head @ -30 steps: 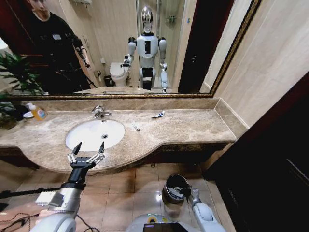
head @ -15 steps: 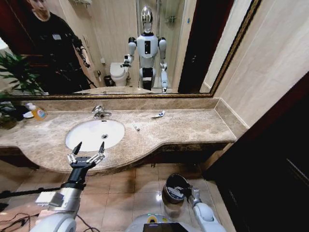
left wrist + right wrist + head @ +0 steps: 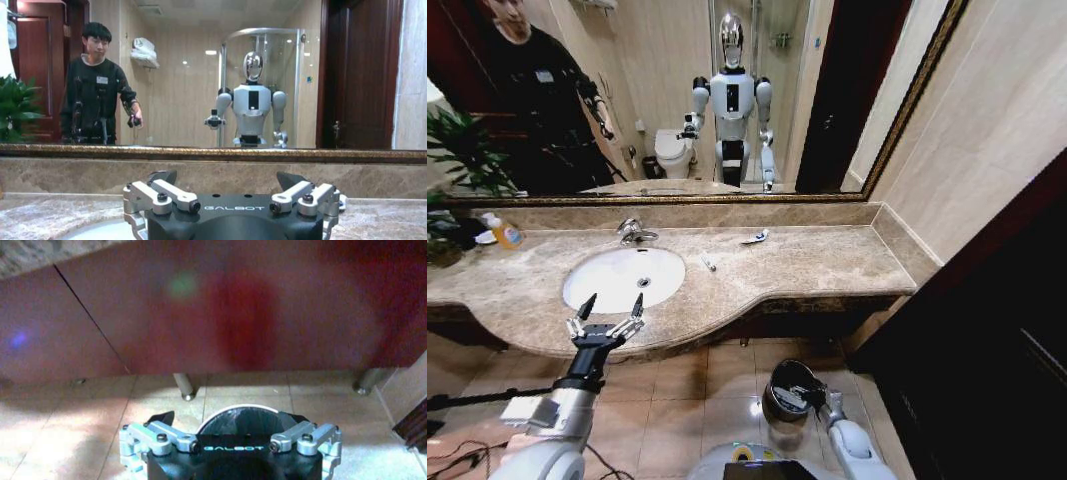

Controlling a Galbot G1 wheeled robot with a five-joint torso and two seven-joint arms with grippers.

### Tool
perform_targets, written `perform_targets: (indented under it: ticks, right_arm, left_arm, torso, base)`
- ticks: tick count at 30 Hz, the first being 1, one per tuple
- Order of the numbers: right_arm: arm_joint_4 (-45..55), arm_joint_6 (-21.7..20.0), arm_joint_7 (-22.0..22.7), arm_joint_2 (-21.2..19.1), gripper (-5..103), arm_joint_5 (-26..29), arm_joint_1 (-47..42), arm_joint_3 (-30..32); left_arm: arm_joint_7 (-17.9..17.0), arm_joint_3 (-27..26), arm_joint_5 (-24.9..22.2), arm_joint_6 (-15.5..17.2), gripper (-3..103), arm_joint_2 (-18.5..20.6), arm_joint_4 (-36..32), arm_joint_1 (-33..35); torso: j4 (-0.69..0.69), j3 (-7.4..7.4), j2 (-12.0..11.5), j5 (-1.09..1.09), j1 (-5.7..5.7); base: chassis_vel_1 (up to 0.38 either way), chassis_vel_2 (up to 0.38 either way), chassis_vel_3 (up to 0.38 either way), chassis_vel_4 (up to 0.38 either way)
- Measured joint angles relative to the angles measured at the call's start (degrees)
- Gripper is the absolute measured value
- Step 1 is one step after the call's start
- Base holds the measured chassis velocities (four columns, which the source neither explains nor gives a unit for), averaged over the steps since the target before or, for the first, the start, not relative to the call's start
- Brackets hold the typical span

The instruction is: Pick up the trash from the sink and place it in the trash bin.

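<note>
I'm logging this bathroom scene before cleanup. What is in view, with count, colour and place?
Sink: one, white, oval, set in the left part of the counter.
Counter: one, mottled beige-brown, under the mirror.
Faucet: one, chrome, behind the sink.
Trash: two small pieces on the counter right of the sink, a white one near the sink and a white-and-blue one nearer the mirror.
Bottle: one, orange label, far left of the counter.
Plant: one, green, far left.
Mirror: one, gold-framed, above the counter.
Trash bin: one, shiny and dark, on the floor below the counter.
Left hand: open, at the counter's front edge before the sink.
Right hand: low, over the trash bin.
</note>
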Motion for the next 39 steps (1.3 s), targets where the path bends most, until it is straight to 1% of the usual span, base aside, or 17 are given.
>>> perform_targets:
  ticks: [4, 8, 9, 11, 12, 15, 16, 18, 19, 20, 23, 24, 26, 28, 33, 35, 39]
  right_arm:
    - [1.97, 0.01, -0.03, -0.05, 100, 0.24, -0.68, 0.22]
    - [9.22, -1.07, -0.14, -0.64, 100, 2.15, -2.91, 0.57]
    - [9.22, -1.07, -0.14, -0.64, 100, 2.15, -2.91, 0.57]
    - [14.65, -2.32, -0.16, -0.66, 100, 3.60, -4.36, 0.87]
    - [14.65, -2.32, -0.16, -0.66, 100, 3.60, -4.36, 0.87]
    - [20.99, -3.58, -0.21, -0.29, 100, 3.92, -5.94, 1.41]
    - [20.99, -3.58, -0.21, -0.29, 100, 3.92, -5.94, 1.41]
    - [27.54, -4.83, -0.20, -0.19, 100, 4.00, -7.73, 1.69]
    - [29.53, -5.10, -0.16, -0.29, 100, 4.11, -8.11, 1.71]
    - [29.53, -5.10, -0.16, -0.29, 100, 4.11, -8.11, 1.71]
    - [37.82, -6.13, 0.59, -0.68, 100, 4.42, -9.83, 1.77]
    - [37.82, -6.13, 0.59, -0.68, 100, 4.42, -9.83, 1.77]
    - [42.28, -6.81, 1.23, -1.02, 100, 4.58, -10.84, 1.68]
    - [43.63, -7.01, 1.31, -1.14, 100, 4.59, -10.98, 1.60]
    - [47.73, -9.23, 1.66, -1.57, 100, 4.56, -9.25, 0.43]
    - [48.12, -9.68, 1.66, -1.63, 100, 4.54, -8.64, 0.10]
    - [47.96, -11.87, 1.07, -2.26, 100, 4.47, -4.64, -1.46]
  left_arm:
    - [0.00, 0.00, 0.00, 0.00, 100, 0.00, 0.00, 0.00]
    - [0.00, 0.00, 0.00, 0.00, 100, 0.00, 0.00, 0.00]
    - [0.00, 0.00, 0.00, 0.00, 100, 0.00, 0.00, 0.00]
    - [0.00, 0.00, 0.00, 0.00, 100, 0.00, 0.00, 0.00]
    - [0.00, 0.00, 0.00, 0.00, 100, 0.00, 0.00, 0.00]
    - [0.00, 0.00, 0.00, 0.00, 100, 0.00, 0.00, 0.00]
    - [0.00, 0.00, 0.00, 0.00, 100, 0.00, 0.00, 0.00]
    - [0.00, 0.00, 0.00, 0.00, 100, 0.00, 0.00, 0.00]
    - [0.00, 0.00, 0.00, 0.00, 100, 0.00, 0.00, -0.01]
    - [0.00, 0.00, 0.00, 0.00, 100, 0.00, 0.00, -0.01]
    - [0.00, 0.00, 0.00, 0.00, 100, -0.01, 0.00, 0.00]
    - [0.00, 0.00, 0.00, 0.00, 100, -0.01, 0.00, 0.00]
    - [0.00, 0.00, 0.00, 0.00, 100, 0.00, 0.00, 0.00]
    - [0.00, 0.00, 0.00, 0.00, 100, 0.00, 0.00, 0.00]
    - [0.00, 0.00, 0.00, 0.00, 100, 0.00, 0.00, 0.00]
    - [0.00, 0.00, 0.00, 0.00, 100, 0.00, 0.00, 0.00]
    - [0.00, 0.00, 0.00, 0.00, 100, 0.00, 0.00, 0.00]
  torso:
    - [0.00, 0.00, 0.00, 0.00, 0.00]
    - [0.00, 0.00, 0.00, 0.00, 0.00]
    - [0.00, 0.00, 0.00, 0.00, 0.00]
    - [0.00, 0.00, 0.00, 0.00, 0.00]
    - [0.00, 0.00, 0.00, 0.00, 0.00]
    - [0.00, 0.00, 0.00, -0.01, 0.00]
    - [0.00, 0.00, 0.00, -0.01, 0.00]
    - [-0.01, 0.00, 0.00, 0.00, 0.00]
    - [0.00, 0.00, 0.00, 0.00, 0.00]
    - [0.00, 0.00, 0.00, 0.00, 0.00]
    - [0.00, 0.00, 0.00, -0.01, 0.00]
    - [0.00, 0.00, 0.00, -0.01, 0.00]
    - [0.00, 0.00, 0.00, -0.01, 0.00]
    - [0.00, 0.00, 0.00, -0.01, 0.00]
    - [0.00, 0.00, 0.00, -0.01, -0.01]
    - [0.00, 0.00, 0.00, -0.01, 0.00]
    - [0.00, 0.00, 0.00, -0.01, 0.00]
  base:
    - [0.000, 0.000, 0.000, 0.000]
    - [0.000, 0.000, 0.000, 0.000]
    - [0.000, 0.000, 0.000, 0.000]
    - [0.000, 0.000, 0.000, 0.000]
    - [0.000, 0.000, 0.000, 0.000]
    - [0.000, 0.000, 0.000, 0.000]
    - [0.000, 0.000, 0.000, 0.000]
    - [0.000, 0.000, 0.000, 0.000]
    - [0.000, 0.000, 0.000, 0.000]
    - [0.000, 0.000, 0.000, 0.000]
    - [0.000, 0.000, 0.000, 0.000]
    - [0.000, 0.000, 0.000, 0.000]
    - [0.000, 0.000, 0.000, 0.000]
    - [0.000, 0.000, 0.000, 0.000]
    - [0.000, 0.000, 0.000, 0.000]
    - [0.000, 0.000, 0.000, 0.000]
    - [0.000, 0.000, 0.000, 0.000]
